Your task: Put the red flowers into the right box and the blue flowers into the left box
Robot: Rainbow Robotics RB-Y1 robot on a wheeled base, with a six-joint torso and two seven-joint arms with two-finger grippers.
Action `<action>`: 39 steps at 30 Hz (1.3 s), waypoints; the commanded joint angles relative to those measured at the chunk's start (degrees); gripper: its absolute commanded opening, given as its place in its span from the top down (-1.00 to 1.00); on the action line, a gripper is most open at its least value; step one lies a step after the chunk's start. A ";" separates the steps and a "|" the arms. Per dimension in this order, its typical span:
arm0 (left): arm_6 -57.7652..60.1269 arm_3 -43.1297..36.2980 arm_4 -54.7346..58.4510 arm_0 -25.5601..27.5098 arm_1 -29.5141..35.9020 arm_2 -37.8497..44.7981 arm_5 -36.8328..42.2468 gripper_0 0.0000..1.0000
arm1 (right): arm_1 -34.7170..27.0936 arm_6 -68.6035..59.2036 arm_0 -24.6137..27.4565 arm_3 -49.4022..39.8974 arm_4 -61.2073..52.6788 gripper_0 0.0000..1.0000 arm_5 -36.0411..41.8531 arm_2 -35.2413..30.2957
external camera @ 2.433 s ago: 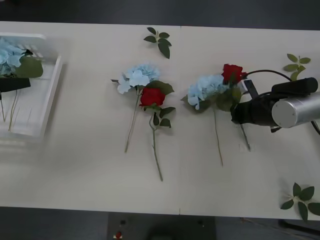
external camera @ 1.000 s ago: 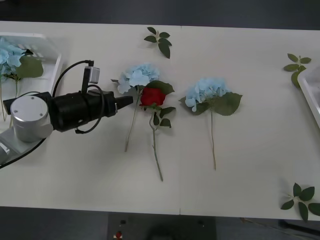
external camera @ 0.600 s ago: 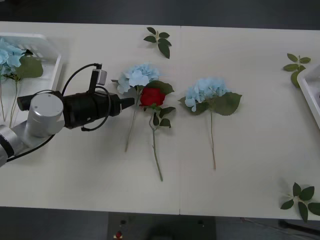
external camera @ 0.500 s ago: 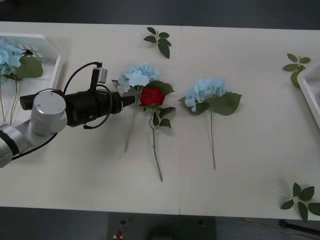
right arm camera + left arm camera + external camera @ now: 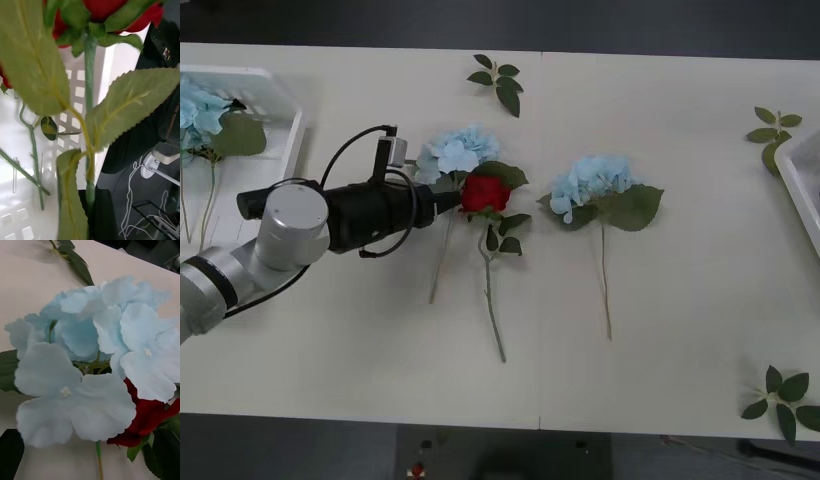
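Blue flowers (image 5: pixel 463 152) and a red rose (image 5: pixel 485 192) are seen overlapping mid-table; left gripper (image 5: pixel 450 200) is set at the blue stem, jaws fully open. Bare table (image 5: pixel 360 340) lies nearer the robot. A second red rose (image 5: pixel 90 112) is clamped by the right gripper over the right box (image 5: pixel 15 157). Left box (image 5: pixel 280 130) sits at the table's left edge.

Items before me, apart from my work:

1. Table (image 5: pixel 360 380): pale cream top, with a thin seam running front to back near its middle.
2. Leaf sprig, far edge (image 5: pixel 498 80): dark green, lying loose near the seam.
3. Leaf sprig, far right (image 5: pixel 772 128): lighter green, near the table's right edge.
4. Leaf sprig, near right corner (image 5: pixel 783 398): dark green, several leaves.
5. Cables (image 5: pixel 129 195): thin and white, on a dark floor by my right wrist.
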 commanded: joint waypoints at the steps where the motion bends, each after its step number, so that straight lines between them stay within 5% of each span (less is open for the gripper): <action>1: -1.10 3.25 -0.58 -3.84 -2.87 -1.87 -0.44 -1.00 | 0.99 2.70 -0.85 -0.06 1.14 0.42 -0.54 0.51; 6: -1.10 7.56 -0.32 -6.48 -5.60 -4.24 -1.49 -1.00 | 2.05 2.34 -0.94 0.99 1.40 -0.37 -0.54 0.60; 14: -1.19 7.65 0.12 -6.74 -5.95 -5.74 -1.49 -1.00 | 2.49 1.46 -0.94 0.99 -3.08 -0.45 -0.37 0.51; 15: -1.28 7.65 -0.06 -6.74 -5.86 -5.91 -1.49 -0.18 | 2.31 1.38 -0.94 0.64 -5.54 -0.45 0.34 0.51; 17: -1.37 7.65 -0.14 -6.92 -5.77 -6.17 -1.41 1.00 | 1.17 1.03 -0.94 -1.21 -10.82 -0.44 2.97 0.42; 28: -1.54 7.56 0.47 -7.09 -5.51 -6.35 -1.41 1.00 | -8.76 -19.01 -1.38 -23.53 -35.34 -0.45 24.77 0.42; 39: -1.54 6.42 1.17 -7.00 -4.19 -6.26 -0.62 1.00 | -10.08 -46.52 0.29 -48.40 -40.43 -0.45 26.27 3.32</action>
